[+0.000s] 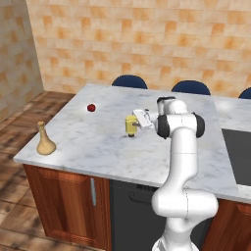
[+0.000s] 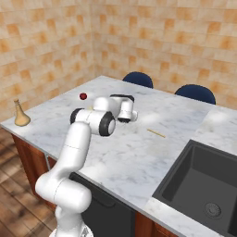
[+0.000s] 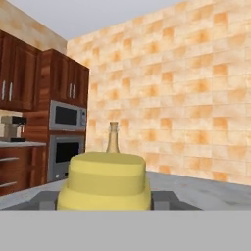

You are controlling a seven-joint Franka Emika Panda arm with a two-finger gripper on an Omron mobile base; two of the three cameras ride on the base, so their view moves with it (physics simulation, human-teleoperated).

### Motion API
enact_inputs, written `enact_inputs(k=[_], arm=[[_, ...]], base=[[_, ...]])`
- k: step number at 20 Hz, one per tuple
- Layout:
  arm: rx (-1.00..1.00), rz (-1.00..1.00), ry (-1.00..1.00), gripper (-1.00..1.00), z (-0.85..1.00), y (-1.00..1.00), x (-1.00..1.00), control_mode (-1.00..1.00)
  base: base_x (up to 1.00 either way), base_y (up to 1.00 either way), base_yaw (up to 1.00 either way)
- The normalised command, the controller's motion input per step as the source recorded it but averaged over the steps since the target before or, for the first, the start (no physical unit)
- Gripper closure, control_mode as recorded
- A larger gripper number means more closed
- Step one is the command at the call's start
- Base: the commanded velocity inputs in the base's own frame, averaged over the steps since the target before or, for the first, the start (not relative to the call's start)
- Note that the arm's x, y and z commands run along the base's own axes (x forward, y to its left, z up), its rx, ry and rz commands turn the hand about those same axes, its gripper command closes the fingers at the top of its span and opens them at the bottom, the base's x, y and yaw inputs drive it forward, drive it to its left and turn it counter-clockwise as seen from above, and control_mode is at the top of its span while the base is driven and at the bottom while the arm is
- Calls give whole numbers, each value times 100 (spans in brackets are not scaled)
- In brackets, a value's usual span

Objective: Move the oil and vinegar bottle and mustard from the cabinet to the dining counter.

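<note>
While no label or writing is readable, one mustard stands on the dining counter between the gripper's fingers, which sit against its sides. One oil and vinegar bottle stands near the counter's corner, and one red ball lies apart.

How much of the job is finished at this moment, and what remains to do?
Done: the oil and vinegar bottle already stands on the dining counter, near its corner. In hand: the mustard sits upright between the gripper fingers, low on the marble. Left: the fingers must release it and the arm pull back.
</note>
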Motion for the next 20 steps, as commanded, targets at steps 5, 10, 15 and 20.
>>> enact_inputs(k=[5,10,15,20], arm=[[-7,0,0,-100,-4,7,0,-100],[-3,0,-1,-100,0,0,-9,-100],[-1,0,-4,-100,0,-1,-29,-100],[0,0,-4,-100,9,0,-8,-100]], base=[[0,0,0],[0,0,0],[0,0,0],[0,0,0]])
